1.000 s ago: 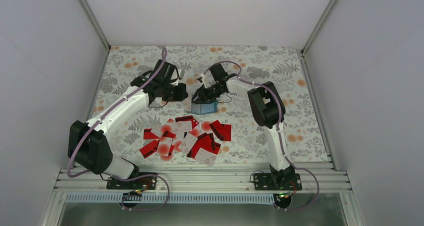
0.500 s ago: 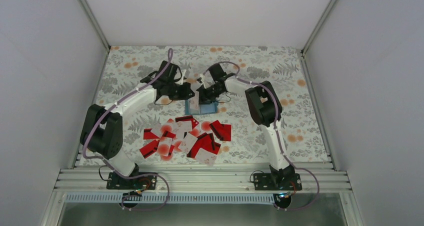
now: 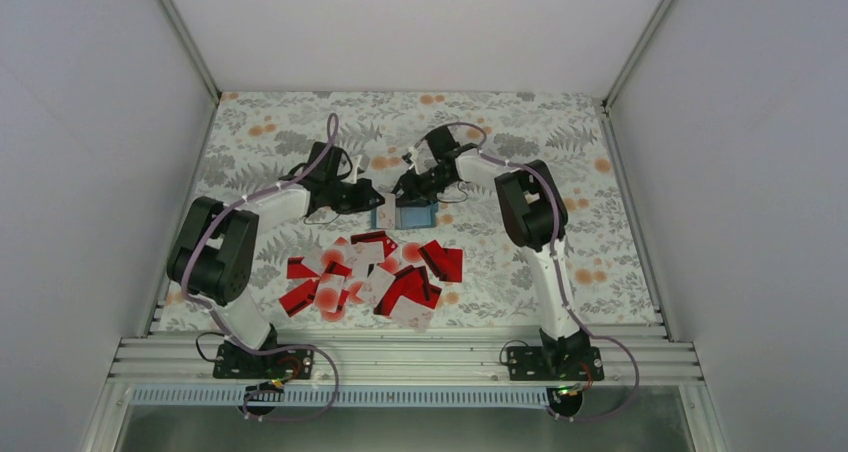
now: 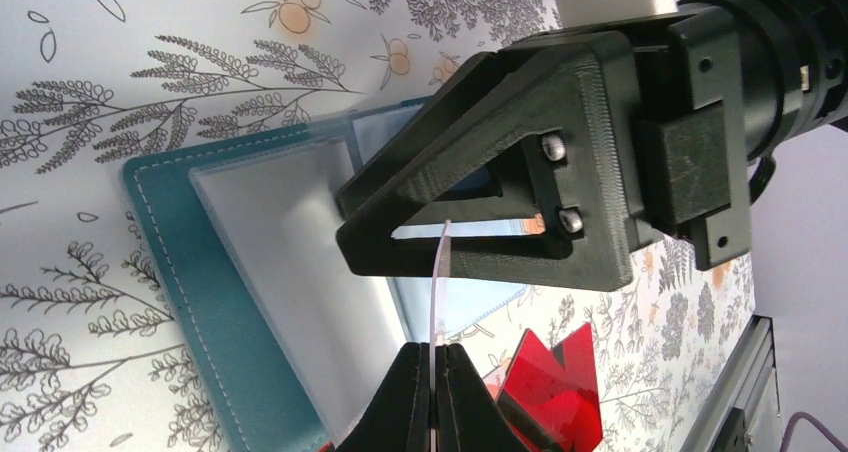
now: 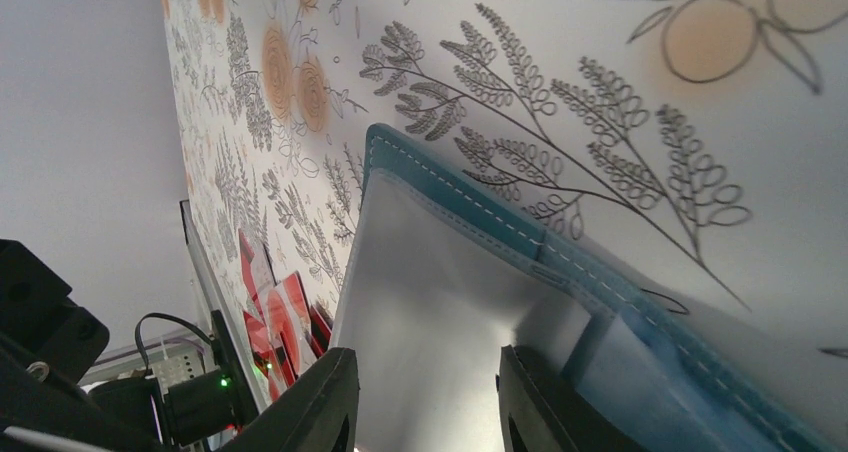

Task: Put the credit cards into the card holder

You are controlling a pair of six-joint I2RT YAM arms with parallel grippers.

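You are looking into a white-walled booth (image 3: 420, 22) whose table (image 3: 560, 142) carries a flower-print cloth. Both arms reach to the middle of the table, and their tips meet at the wallet (image 4: 190, 272). The left gripper (image 4: 433, 350) has its fingers pressed together on a single card (image 4: 438, 272). In the left wrist view you see that card edge-on, as a thin pale line running straight out from the tips. The wallet lies open on the cloth just beyond and below those tips, teal cover down and pale inside facing up. The right gripper (image 5: 422, 352) stands directly ahead of the held card's free edge, very near it; you cannot tell whether they touch. Its fingers (image 5: 320, 402) are spread apart. In the right wrist view the pale inner face of the wallet fills the gap between them, and you cannot tell whether the tips press on it. The loose cards (image 3: 370, 277), red ones and white ones with a red spot, lie in an overlapping heap behind both grippers, toward the arm bases, near the wallet but apart from it.
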